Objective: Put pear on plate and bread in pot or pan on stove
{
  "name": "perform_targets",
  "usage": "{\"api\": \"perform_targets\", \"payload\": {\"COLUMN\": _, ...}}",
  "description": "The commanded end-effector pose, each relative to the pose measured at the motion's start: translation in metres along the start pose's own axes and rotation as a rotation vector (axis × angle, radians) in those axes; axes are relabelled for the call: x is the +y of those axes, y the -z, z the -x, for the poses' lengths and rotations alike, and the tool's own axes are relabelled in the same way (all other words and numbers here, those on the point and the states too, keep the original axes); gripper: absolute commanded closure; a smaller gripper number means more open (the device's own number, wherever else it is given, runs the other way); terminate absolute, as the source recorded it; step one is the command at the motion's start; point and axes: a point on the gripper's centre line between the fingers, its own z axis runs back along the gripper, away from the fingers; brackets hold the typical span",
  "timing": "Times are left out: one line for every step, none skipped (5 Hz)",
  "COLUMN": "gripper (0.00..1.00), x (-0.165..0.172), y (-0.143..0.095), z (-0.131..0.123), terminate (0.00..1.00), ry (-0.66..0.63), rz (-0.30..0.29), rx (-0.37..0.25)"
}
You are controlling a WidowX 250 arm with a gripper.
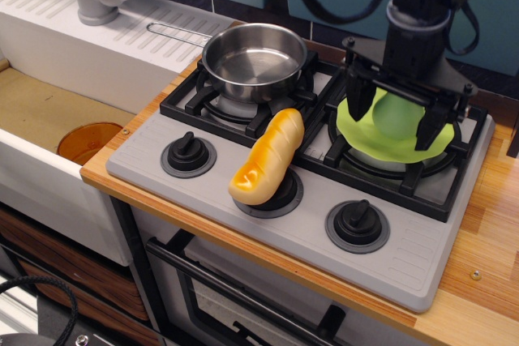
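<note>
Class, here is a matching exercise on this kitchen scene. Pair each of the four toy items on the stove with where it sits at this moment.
Things:
1. pale-green plastic toy pear
2. glossy yellow-orange toy bread loaf
3. shiny stainless-steel pot
4. lime-green scalloped plate

Places:
A. on the back left burner, with nothing inside
B. lying across the middle knob and the grate edge
C. on the right burner, under the pear
D. between the black gripper's spread fingers, on the plate

Pairs: 1-D, 2-B, 3-A, 4-C
</note>
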Motion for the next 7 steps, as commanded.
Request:
{"api": "perform_targets", "payload": {"gripper": 0.00, "x": -0.006, "y": -0.053, "z": -0.006, "terminate": 0.00, "ry": 0.001, "rz": -0.013, "rx": -0.016}}
{"api": "perform_targets", "payload": {"gripper": 0.00, "x": -0.004, "y": -0.083, "z": 0.001, "terminate": 0.00, "ry": 0.023, "rz": -0.027, "rx": 0.046}}
{"api": "perform_targets", "payload": {"gripper": 0.00, "x": -0.004, "y": -0.083, "z": 0.001, "terminate": 0.00, "ry": 0.023, "rz": -0.027, "rx": 0.046}}
{"api": "perform_targets", "payload": {"gripper": 0.00, "x": -0.004, "y": -0.083, "z": 0.001, "terminate": 0.00, "ry": 0.023, "rz": -0.027, "rx": 0.046}}
{"api": "perform_targets", "payload": {"gripper": 0.00, "x": -0.004, "y": -0.083, "z": 0.001, "terminate": 0.00, "ry": 0.023, "rz": -0.027, "rx": 0.046}}
{"api": "perform_targets", "payload": {"gripper": 0.00, "x": -0.004, "y": -0.083, "z": 0.001, "terminate": 0.00, "ry": 0.023, "rz": -0.027, "rx": 0.046}}
{"api": "perform_targets", "payload": {"gripper": 0.00, "x": 0.020, "y": -0.088, "z": 0.011, "terminate": 0.00, "ry": -0.023, "rz": -0.079, "rx": -0.040}}
